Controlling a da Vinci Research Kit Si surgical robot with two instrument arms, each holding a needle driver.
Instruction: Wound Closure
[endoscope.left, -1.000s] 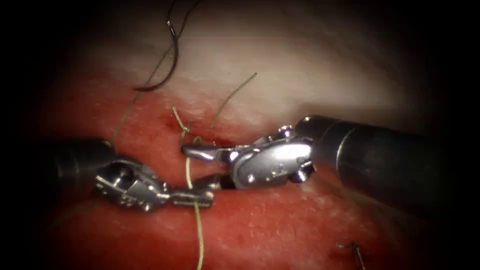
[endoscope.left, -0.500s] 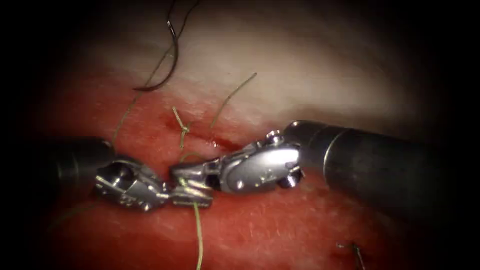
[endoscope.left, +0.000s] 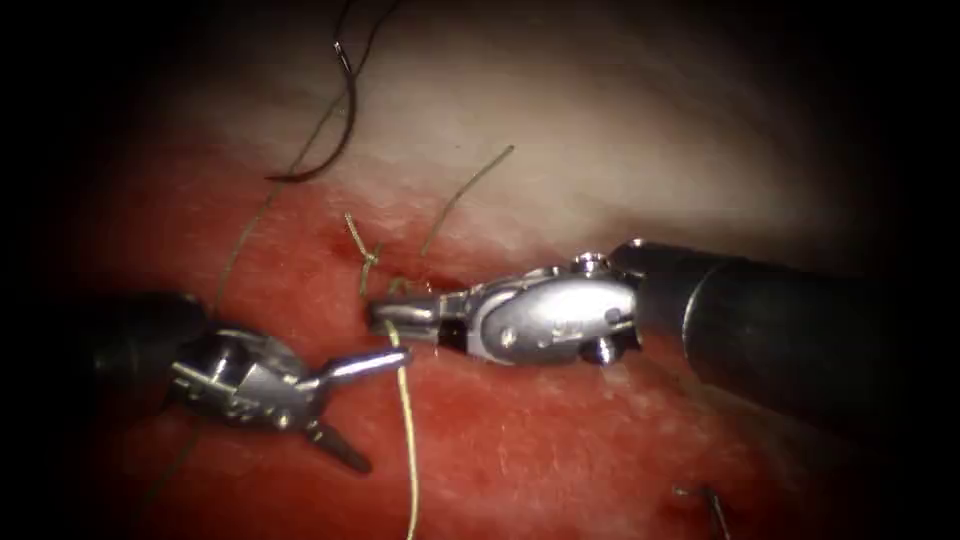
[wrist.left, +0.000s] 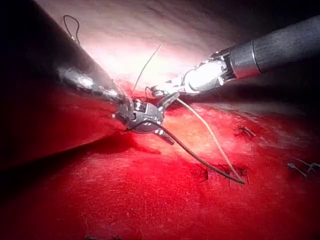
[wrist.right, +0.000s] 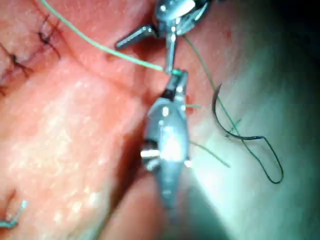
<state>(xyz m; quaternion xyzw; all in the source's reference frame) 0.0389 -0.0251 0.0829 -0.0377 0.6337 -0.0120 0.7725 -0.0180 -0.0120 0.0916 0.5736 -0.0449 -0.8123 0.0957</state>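
Observation:
My right tool (endoscope.left: 380, 312) comes in from the right, and its jaws are shut on the green thread (endoscope.left: 405, 420) just below the knot (endoscope.left: 367, 257) at the cut. The same grip shows in the right wrist view (wrist.right: 176, 75) and in the left wrist view (wrist.left: 157, 92). My left tool (endoscope.left: 385, 411) stands open with nothing between its jaws, its upper jaw touching the thread below the right tool's grip. The open jaws appear again in the left wrist view (wrist.left: 172, 120). The curved needle (endoscope.left: 345, 120) lies free on the pale tissue, out of the tissue, far above both tools.
A cut thread tail (endoscope.left: 470, 185) rises from the knot. Dark thread (wrist.right: 270, 160) loops beside the needle (wrist.right: 219, 117). An earlier stitch (endoscope.left: 705, 495) sits at the lower right. The tissue (endoscope.left: 560, 450) around the tools is red.
The right tool's jaws closed on the thread beside the left tool's grip. The left tool then opened, let the thread go and drew back to the left; the right tool lifted slightly with the thread.

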